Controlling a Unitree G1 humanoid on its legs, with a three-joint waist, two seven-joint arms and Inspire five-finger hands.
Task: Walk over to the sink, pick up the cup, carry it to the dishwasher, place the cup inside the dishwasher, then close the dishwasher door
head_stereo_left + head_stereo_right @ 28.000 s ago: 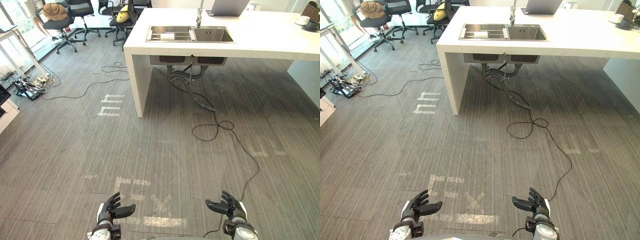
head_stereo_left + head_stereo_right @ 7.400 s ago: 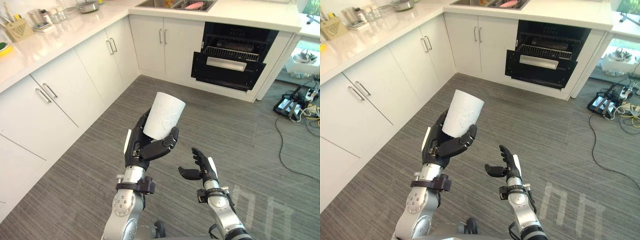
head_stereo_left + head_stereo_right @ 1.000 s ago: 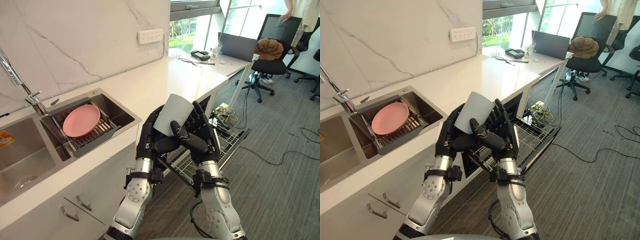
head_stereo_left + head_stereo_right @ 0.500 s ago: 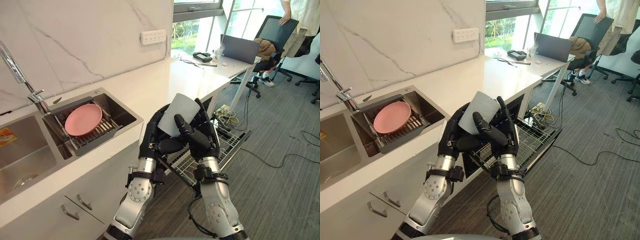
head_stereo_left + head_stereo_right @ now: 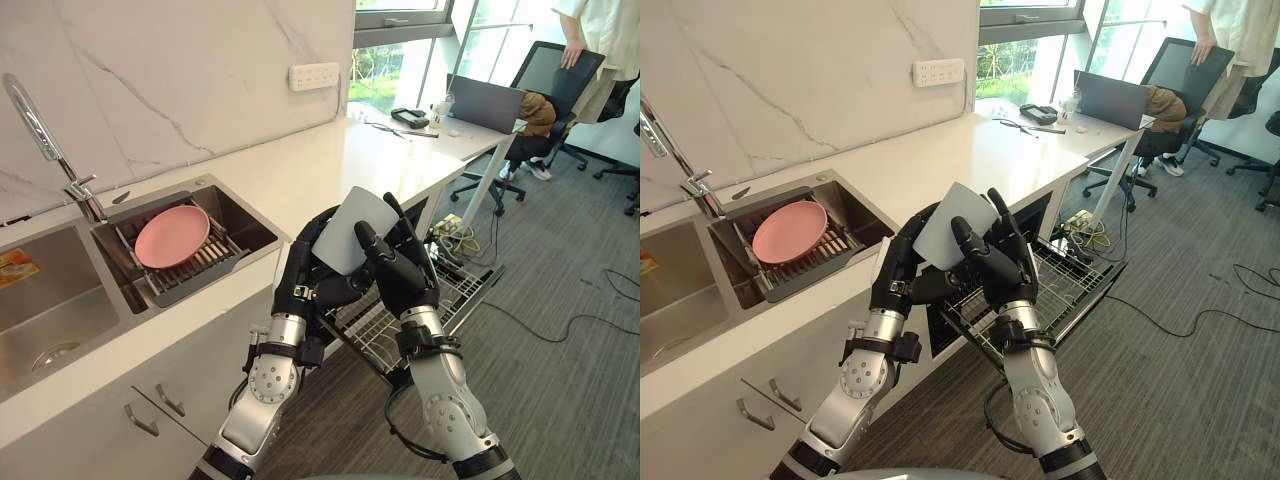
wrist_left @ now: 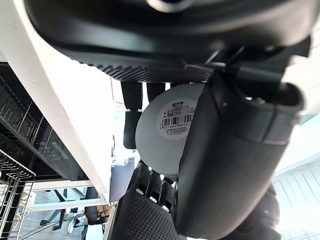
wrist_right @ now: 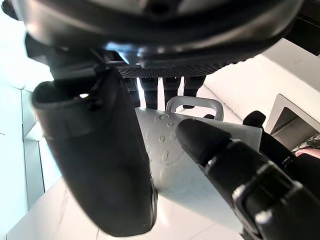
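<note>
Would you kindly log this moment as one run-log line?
cup: gripped by left hand and right hand | dishwasher rack: pulled out below

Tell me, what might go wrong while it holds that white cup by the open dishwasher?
The white embossed cup is clasped, tilted, between the left hand and right hand; it might slip when one lets go. It hangs near the edge of the white countertop and could knock it going down. It may also topple on the pulled-out wire rack.
</note>
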